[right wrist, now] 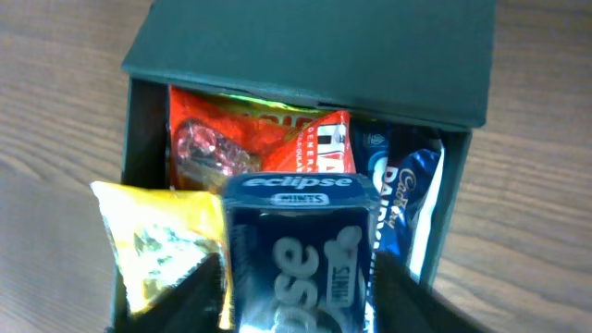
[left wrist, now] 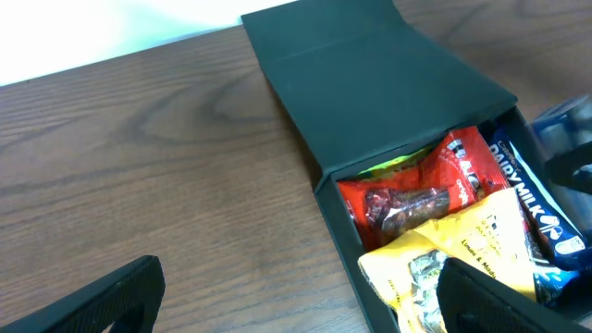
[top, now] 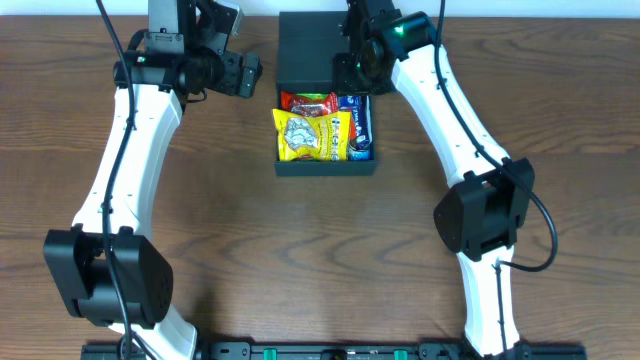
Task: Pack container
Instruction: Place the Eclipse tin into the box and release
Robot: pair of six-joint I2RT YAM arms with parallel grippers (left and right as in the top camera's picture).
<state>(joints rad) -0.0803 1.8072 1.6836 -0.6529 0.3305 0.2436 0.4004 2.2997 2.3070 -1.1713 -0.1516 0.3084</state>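
Eclipse mints box (right wrist: 296,250) gripped in right jaws over container (right wrist: 305,55), left jaws parted

The brown wood-grain table (top: 300,260) carries only the dark container (top: 326,168), near its far edge.

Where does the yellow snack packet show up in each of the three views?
Overhead: yellow packet in the container's near, left part.
Left wrist: yellow packet at lower right, cut by the bottom edge.
Right wrist: yellow packet at lower left, beside the Eclipse mints box.
Shared landmark: the red packet just behind it, toward the lid.
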